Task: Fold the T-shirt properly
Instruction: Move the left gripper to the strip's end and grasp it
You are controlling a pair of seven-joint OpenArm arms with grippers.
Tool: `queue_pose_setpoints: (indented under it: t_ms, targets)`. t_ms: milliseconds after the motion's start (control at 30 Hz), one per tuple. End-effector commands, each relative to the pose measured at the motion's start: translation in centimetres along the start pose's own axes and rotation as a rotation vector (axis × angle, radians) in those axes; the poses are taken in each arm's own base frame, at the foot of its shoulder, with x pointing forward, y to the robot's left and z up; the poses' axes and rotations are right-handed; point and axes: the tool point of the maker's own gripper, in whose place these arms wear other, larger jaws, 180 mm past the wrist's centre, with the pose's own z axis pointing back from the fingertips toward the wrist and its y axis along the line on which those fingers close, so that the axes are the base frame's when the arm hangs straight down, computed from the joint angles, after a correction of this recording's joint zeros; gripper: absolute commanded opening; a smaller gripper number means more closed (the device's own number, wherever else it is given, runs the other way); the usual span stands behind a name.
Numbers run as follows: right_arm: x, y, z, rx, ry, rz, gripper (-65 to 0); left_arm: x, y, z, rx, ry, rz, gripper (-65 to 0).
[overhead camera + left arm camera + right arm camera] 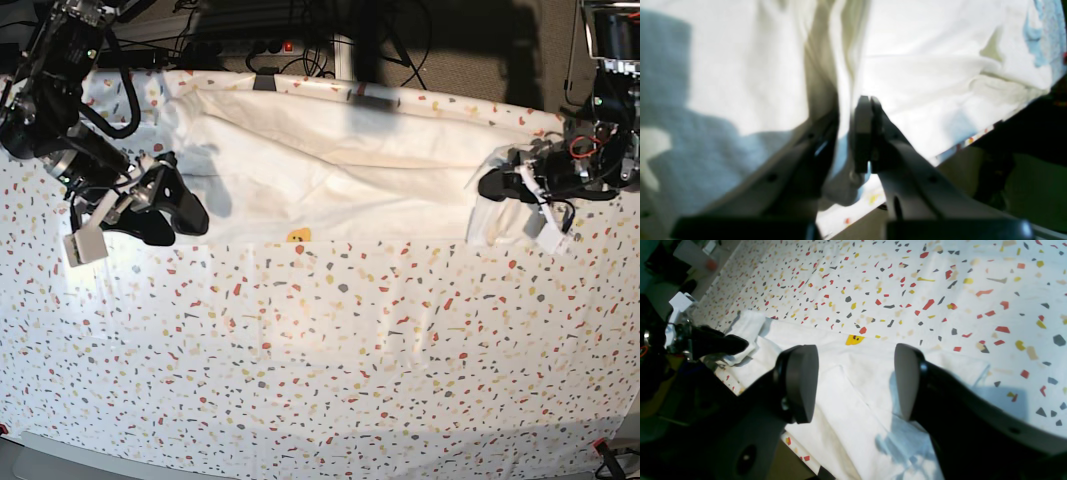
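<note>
T-shirt lies lengthwise across the table's far edge

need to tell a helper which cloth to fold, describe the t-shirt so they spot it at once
On the speckled tablecloth, look along the far edge. The T-shirt lies there as a wide band of plain white cloth, without the confetti flecks, showing one small yellow patch at its near edge.

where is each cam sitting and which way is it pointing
Left wrist: on the left arm, looking along the shut left end effector pinching the T-shirt.
Right wrist: on the right arm, looking down past the open right end effector at shirt and tablecloth.
Base: overhead, facing the table with both arms showing.
All views share the T-shirt.
</note>
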Motion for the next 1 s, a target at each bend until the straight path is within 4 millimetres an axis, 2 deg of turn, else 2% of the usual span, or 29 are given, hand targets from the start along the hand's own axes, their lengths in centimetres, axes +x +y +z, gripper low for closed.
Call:
queue_pose_setpoints:
  t_ms: [0,133,333,533,700,833,967]
  targets:
    - [1.4,0.4,0.3,0.017,-0.045,0.023,-28.8,1.3,-0.5,0.5,-0.002,-0.042,-0.024,-65.0]
    - [1.2,0.4,0.2,0.017,-0.034,0.023,-28.8,1.7,-2.6,-0.3,-0.035,-0.083,-0.044,-65.0]
    - [1.1,0.4,0.2,0.017,-0.033,0.023,-28.8,1.8,-4.8,-2.7,-0.054,-0.107,-0.022,-65.0]
    - [1.1,0.4,0.2,0.017,-0.03,0.023,-28.8,0.5,-5.1,-4.8,0.004,-0.058,-0.039,-65.0]
    - [1.1,0.4,0.2,0.017,-0.03,0.023,-28.8,0.3,-6.0,-5.4,-0.018,-0.051,-0.027,-65.0]
    - [1.1,0.4,0.3,0.017,-0.03,0.023,-28.8,0.1,-7.4,-5.9,-0.074,-0.041,-0.004,-65.0]
    - [1.1,0.4,0.3,0.017,-0.03,0.023,-28.8,0.1,-7.6,-6.0,-0.08,-0.044,-0.003,-65.0]
